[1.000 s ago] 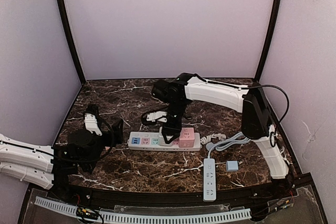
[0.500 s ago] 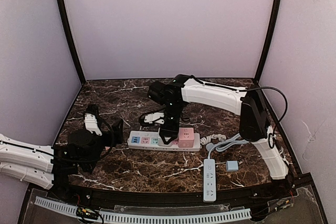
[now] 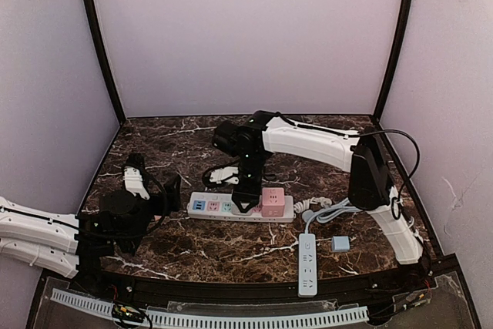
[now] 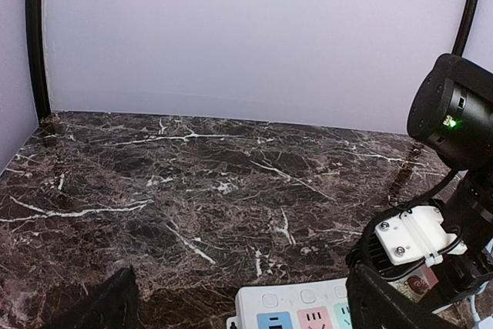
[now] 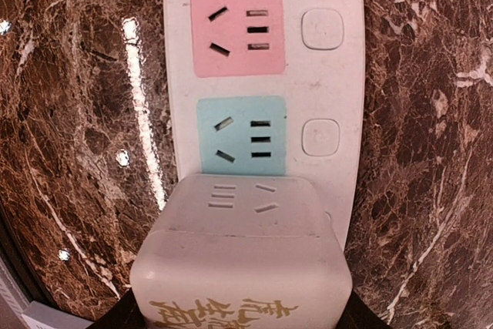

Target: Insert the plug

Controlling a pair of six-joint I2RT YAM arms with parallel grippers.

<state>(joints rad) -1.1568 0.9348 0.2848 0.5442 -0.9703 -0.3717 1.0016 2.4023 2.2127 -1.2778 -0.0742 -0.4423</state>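
Misalignment worries us: from above, our right gripper [image 3: 245, 199] hangs steeply over the power strip [image 3: 223, 207], arm stretched leftward, so a tilted entry could jam. Left wrist view: our left gripper [image 4: 239, 303] idles, fingers [image 4: 381, 306] spread, near the strip's left end. Right wrist view: fingers pinch the white cube plug [image 5: 243, 260] just beside the teal socket [image 5: 241, 135].

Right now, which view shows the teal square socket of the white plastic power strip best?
Right wrist: the teal square socket faces the camera, slots clear. Top external shows a tiny patch; left wrist, only a cut-off sliver.
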